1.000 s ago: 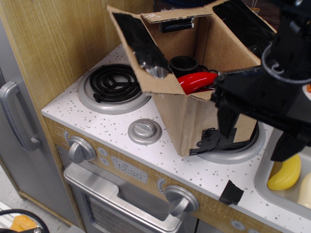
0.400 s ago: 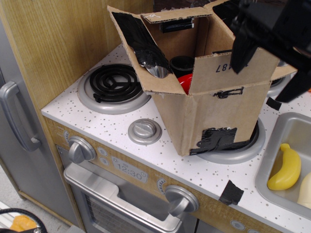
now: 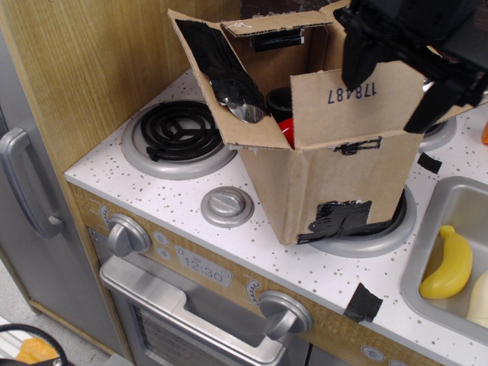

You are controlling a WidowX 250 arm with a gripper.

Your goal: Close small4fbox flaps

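Note:
The small4fbox (image 3: 335, 191), brown cardboard patched with black tape, stands on the right front burner. Its front flap (image 3: 343, 107), printed "178487", stands nearly upright. The left flap (image 3: 221, 69), lined with black tape, leans up and outward. The back flap (image 3: 274, 23) stands up at the rear. The right flap is mostly hidden behind the gripper. My black gripper (image 3: 393, 76) is at the top right, open, with its fingers (image 3: 357, 57) spread over the top edge of the printed flap. A red object (image 3: 285, 130) and a black cup (image 3: 280, 99) show inside the box.
A coil burner (image 3: 177, 130) and a round silver knob (image 3: 226, 206) lie left of the box. A sink (image 3: 427, 236) at the right holds a yellow banana (image 3: 448, 267). A scrap of black tape (image 3: 363, 303) sticks to the counter's front edge. A wooden wall rises at the left.
My gripper rose from in front of the box's side to its top edge. The printed front flap swung up from low to nearly upright, and now hides most of the red object.

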